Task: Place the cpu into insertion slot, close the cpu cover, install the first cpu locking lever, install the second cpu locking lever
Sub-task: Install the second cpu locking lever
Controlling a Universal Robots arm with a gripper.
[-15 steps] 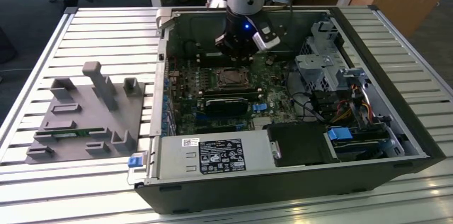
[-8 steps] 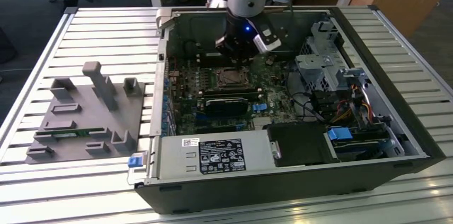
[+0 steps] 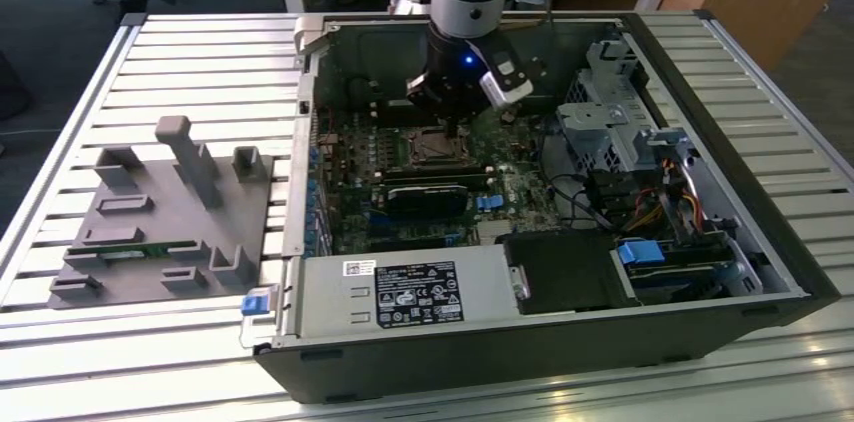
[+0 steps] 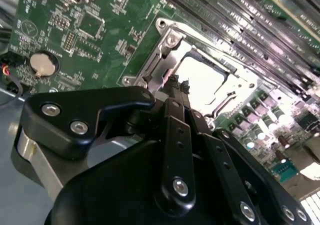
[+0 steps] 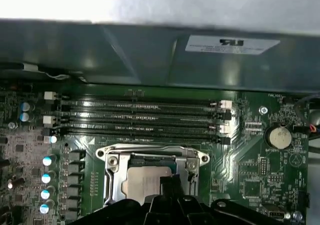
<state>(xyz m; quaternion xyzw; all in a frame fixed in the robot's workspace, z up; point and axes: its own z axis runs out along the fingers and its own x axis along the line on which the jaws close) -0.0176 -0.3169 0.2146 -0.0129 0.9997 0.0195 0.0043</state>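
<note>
Dull silver metal cpu (image 5: 145,181), shiny metal cpu cover (image 5: 112,177), glossy green motherboard (image 5: 255,185), matt black gripper (image 4: 176,84)

The computer case (image 3: 534,192) lies open on the slatted table (image 3: 200,52), and a holder block (image 3: 167,217) sits on the table at the exterior view's left of the case. Inside the case lies the motherboard (image 3: 400,167), and the gripper (image 4: 177,85) hangs just above the insertion slot (image 5: 150,177) on it. The cpu (image 5: 145,182) lies in the slot with the cpu cover (image 5: 112,177) down around it, and the memory slots (image 5: 145,117) run beside the slot, between it and the case wall (image 5: 150,55).
</note>
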